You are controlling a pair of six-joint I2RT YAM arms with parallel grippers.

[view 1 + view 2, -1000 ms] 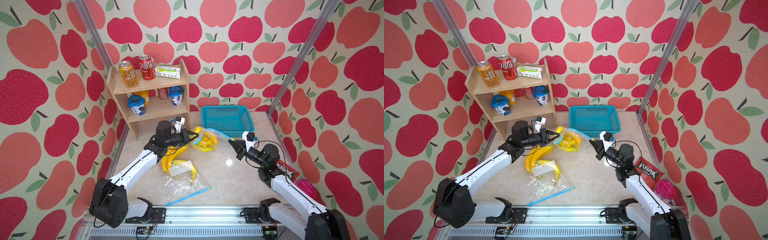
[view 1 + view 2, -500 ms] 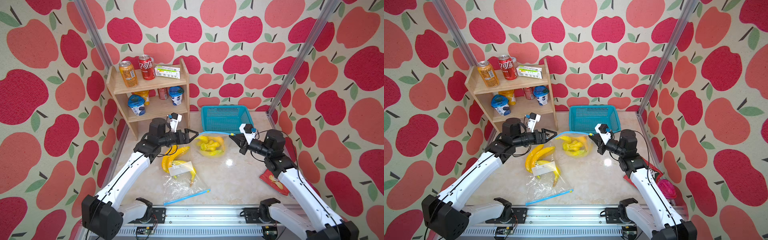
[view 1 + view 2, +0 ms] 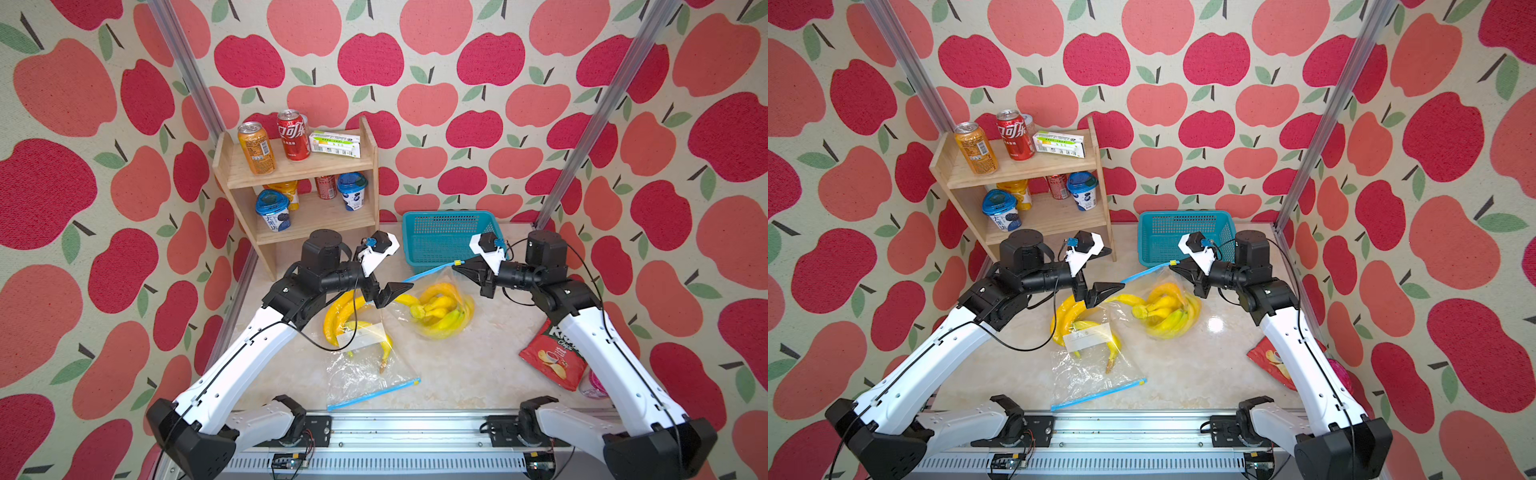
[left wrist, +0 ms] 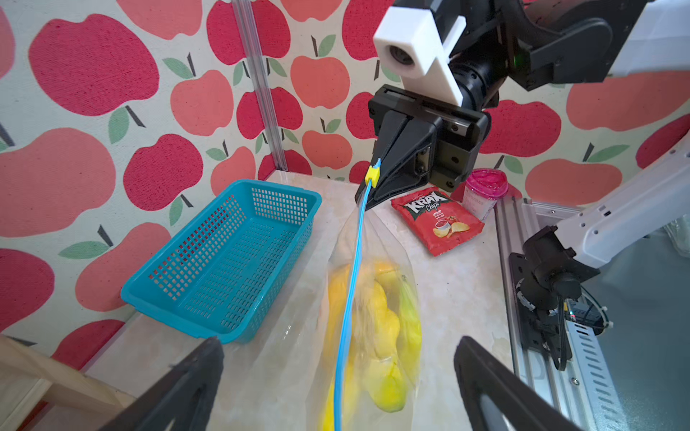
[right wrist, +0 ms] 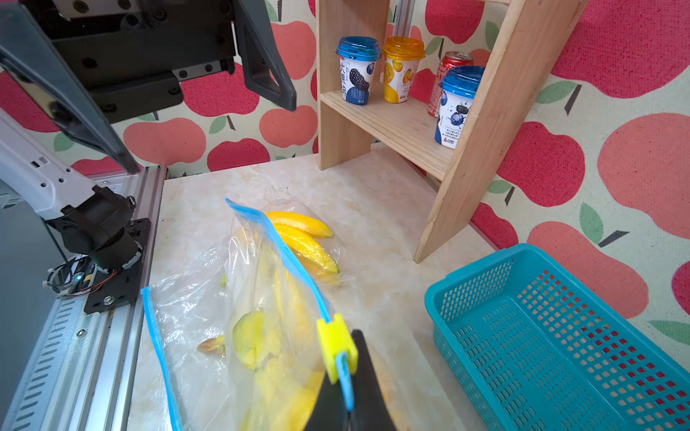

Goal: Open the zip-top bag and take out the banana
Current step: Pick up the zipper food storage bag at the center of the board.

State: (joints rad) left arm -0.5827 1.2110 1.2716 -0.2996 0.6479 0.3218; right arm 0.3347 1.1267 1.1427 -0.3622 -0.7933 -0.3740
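In both top views, mid-frame, my right claw [image 3: 457, 269] is pinched together on the blue zip strip [image 3: 428, 273] of the clear plastic zip-top bag [image 3: 446, 286], right by its small yellow slider [image 3: 457, 262]. The bag sags beneath, and the yellow banana bunch [image 3: 436, 309] inside seems to rest on the marble-look tabletop [image 3: 478, 365]. My left claw [image 3: 1106, 270] stands wide apart and empty, just beside the strip's free end.

From my left wrist, the strip [image 4: 351, 298] climbs from lower centre to the slider [image 4: 373, 173]. The film looks thin, limp and slick, so I judge the stiffer strip the surest hold.

From my right wrist, the slider [image 5: 336, 343] sits lower centre. The bunch [image 5: 257, 339] gives the bag its weight. It bruises easily, so I would grip near the stems, gently. Whether the zip is parted I cannot tell.
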